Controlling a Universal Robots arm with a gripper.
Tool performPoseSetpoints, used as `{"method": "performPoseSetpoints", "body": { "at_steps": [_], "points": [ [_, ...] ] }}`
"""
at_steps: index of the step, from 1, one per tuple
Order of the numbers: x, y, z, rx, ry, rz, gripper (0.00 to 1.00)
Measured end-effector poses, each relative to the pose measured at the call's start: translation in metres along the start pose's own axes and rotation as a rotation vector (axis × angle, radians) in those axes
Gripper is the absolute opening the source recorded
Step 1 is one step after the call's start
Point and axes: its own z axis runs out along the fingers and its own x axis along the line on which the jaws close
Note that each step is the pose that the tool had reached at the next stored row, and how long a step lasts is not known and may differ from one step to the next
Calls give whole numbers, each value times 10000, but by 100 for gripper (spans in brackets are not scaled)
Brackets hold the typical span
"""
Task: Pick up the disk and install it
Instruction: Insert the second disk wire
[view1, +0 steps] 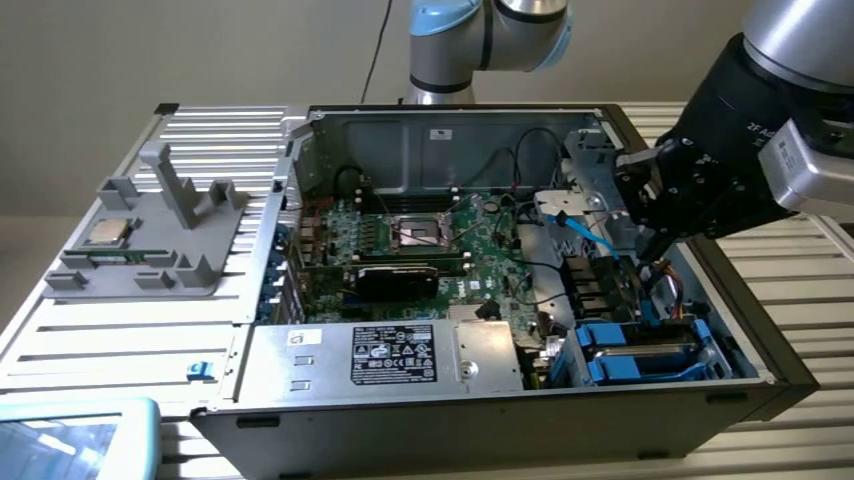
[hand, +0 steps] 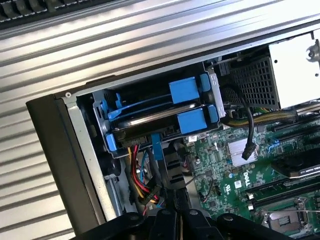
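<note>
Pincer (hand: 176, 212) closed, empty, above disk (hand: 150, 122) seated in bay

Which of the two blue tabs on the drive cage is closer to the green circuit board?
The blue tab right beside the green circuit board; the other blue tab sits against the case's outer wall.
</note>
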Motion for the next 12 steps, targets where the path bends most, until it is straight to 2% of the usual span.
{"method": "performPoseSetpoints", "body": {
  "at_steps": [4, 12],
  "points": [
    [0, 1, -1, -41, -73, -711, 11],
    [22, -2, 0, -65, -103, -1022, 11]
  ]
}}
